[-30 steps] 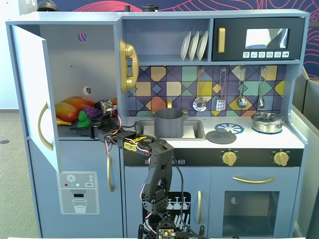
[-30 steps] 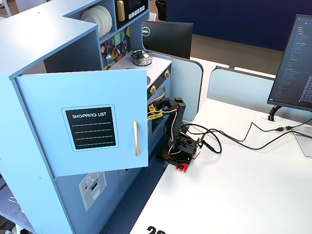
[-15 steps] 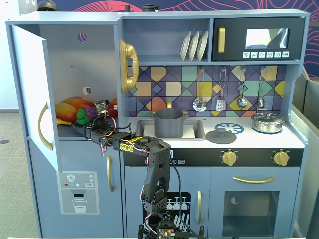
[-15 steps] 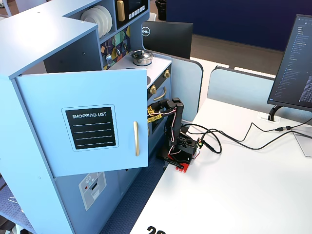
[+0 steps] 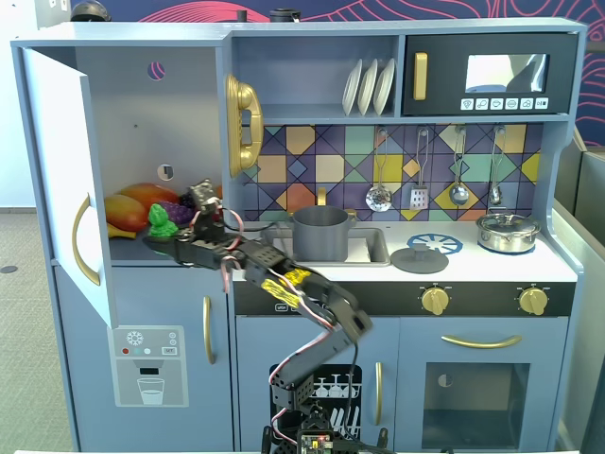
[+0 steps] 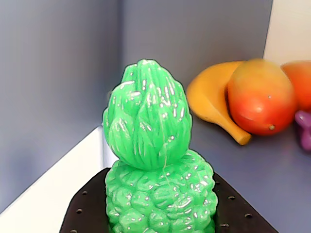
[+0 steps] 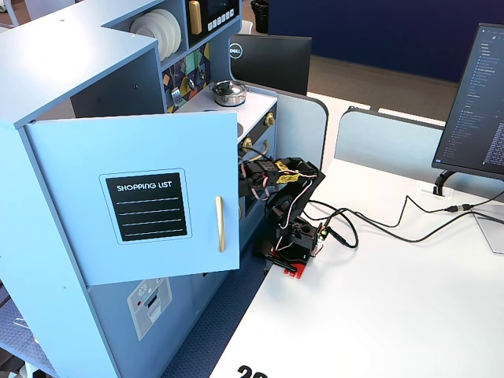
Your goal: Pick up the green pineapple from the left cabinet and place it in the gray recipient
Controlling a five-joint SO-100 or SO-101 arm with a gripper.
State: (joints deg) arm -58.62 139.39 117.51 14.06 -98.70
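Small glossy green plastic pineapple [image 6: 158,170] is upright at the shelf of the tall grey-blue left cabinet [image 5: 132,113], between the black gripper's fingers. Whether the jaws are closed on it cannot be told. Judged light, rigid, slippery (bumpy body preferred over the leafy crown).

The green pineapple [image 6: 158,165] is upright, filling the centre, its base between the black perforated gripper fingers (lower edge); behind right lie a banana [image 6: 211,104] and a mango [image 6: 260,97] touching
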